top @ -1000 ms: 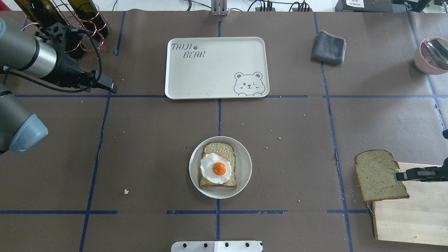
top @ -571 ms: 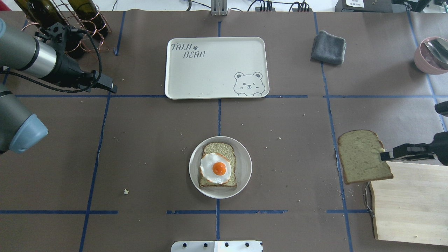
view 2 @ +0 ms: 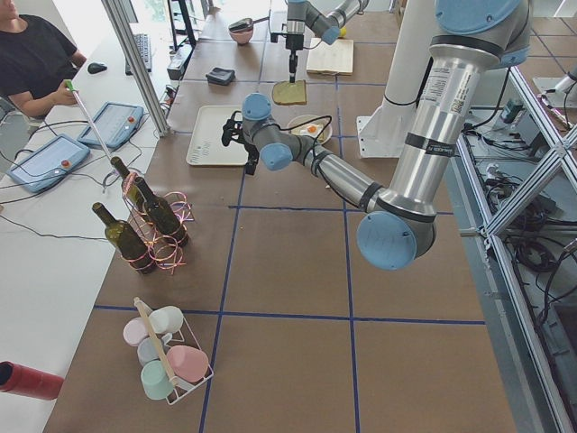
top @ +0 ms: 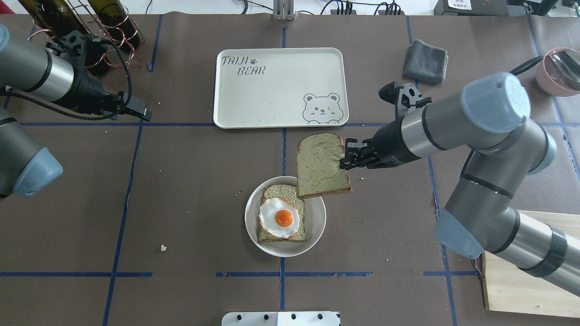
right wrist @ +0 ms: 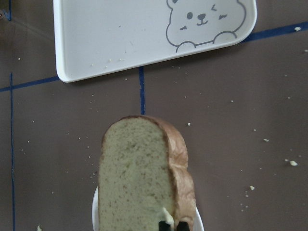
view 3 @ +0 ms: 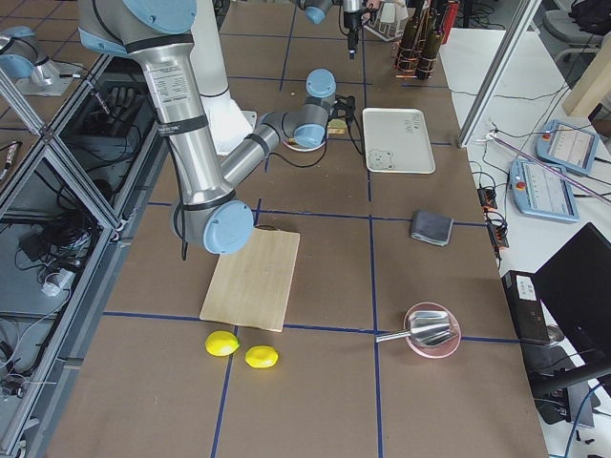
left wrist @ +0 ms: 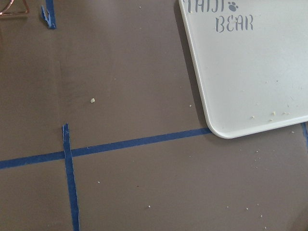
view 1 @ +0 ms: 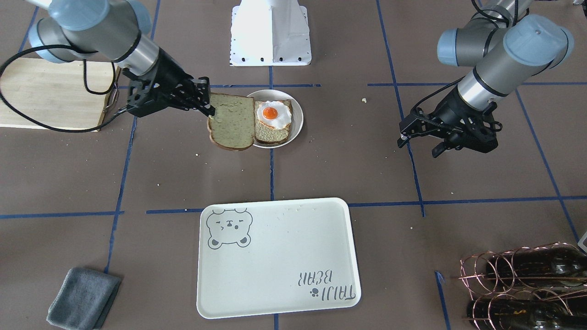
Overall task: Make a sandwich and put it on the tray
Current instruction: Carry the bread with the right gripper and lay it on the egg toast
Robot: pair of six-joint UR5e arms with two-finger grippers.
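A brown paper-covered table crossed by blue tape lines carries everything. Near its middle sits a round white plate. On it lies the bottom slice of the sandwich, with the fried egg on top, yolk up.

The right claw pinches the second slice by one crust edge, fingers pressed onto the bread, and holds it roughly flat in the air. From overhead, this slice overlaps the plate's far rim and a corner of the bottom slice, offset toward the tray; it does not cover the egg. That arm's wrist view shows the plate's rim under the slice.

The tray, cream with a bear face and "TAIJI BEAR" lettering, lies farther out on the table, apart from the plate, with a few crumbs on it.

The left claw hangs above the table near the tray's corner on the robot's left. Its fingers are spread wide.

A folded grey cloth, a wooden board, a pink bowl and a wire rack of wine bottles stand around the edges.
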